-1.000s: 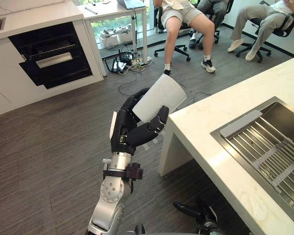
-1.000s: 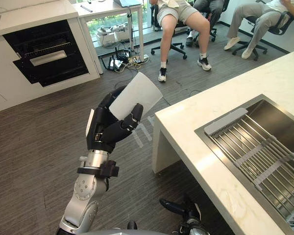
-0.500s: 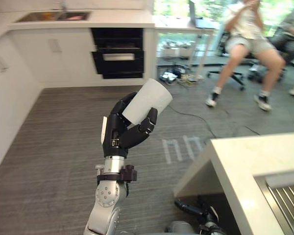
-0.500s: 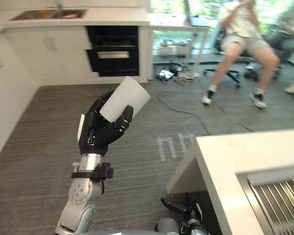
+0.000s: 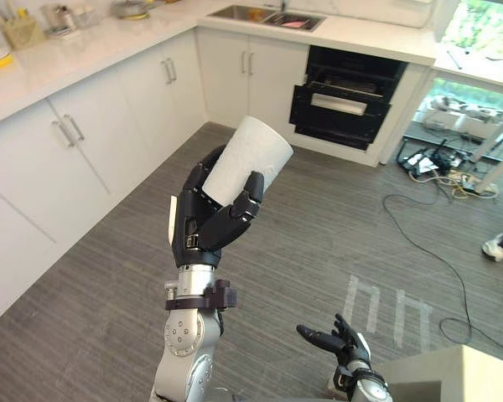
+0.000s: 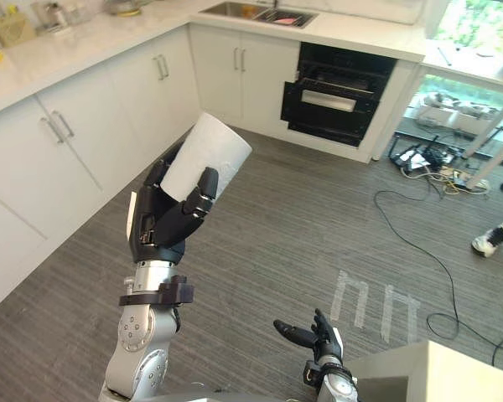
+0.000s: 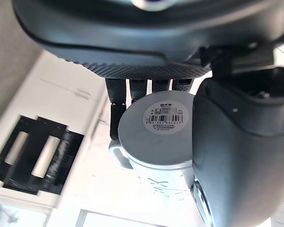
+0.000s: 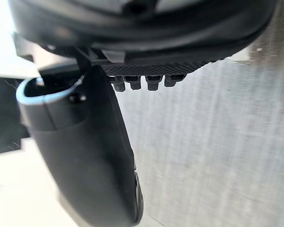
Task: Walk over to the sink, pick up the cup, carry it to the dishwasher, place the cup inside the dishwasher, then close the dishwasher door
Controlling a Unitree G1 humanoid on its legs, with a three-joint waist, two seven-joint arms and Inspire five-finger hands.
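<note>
A white cup (image 5: 247,159) is held up at mid-view, tilted with its base toward me, and my left hand (image 5: 205,226) is shut around it. In the left wrist view the cup's labelled base (image 7: 161,125) sits between the fingers and the thumb (image 7: 236,156). The black dishwasher (image 5: 344,100) stands at the far wall under the counter, its front open and a pale rack showing inside. My right hand (image 5: 339,342) hangs low near the bottom edge, fingers spread and holding nothing.
White cabinets (image 5: 84,142) run along the left under a counter with several items (image 5: 33,46). A sink (image 5: 264,14) sits in the far counter. Cables (image 5: 436,159) and tape marks (image 5: 386,306) lie on the floor. A counter corner (image 5: 465,377) and a person's shoe (image 5: 496,244) are at right.
The whole view has swung left: the island's sink and the seated people have left the picture, and the cabinets have come in. The cup stays in my left hand.
</note>
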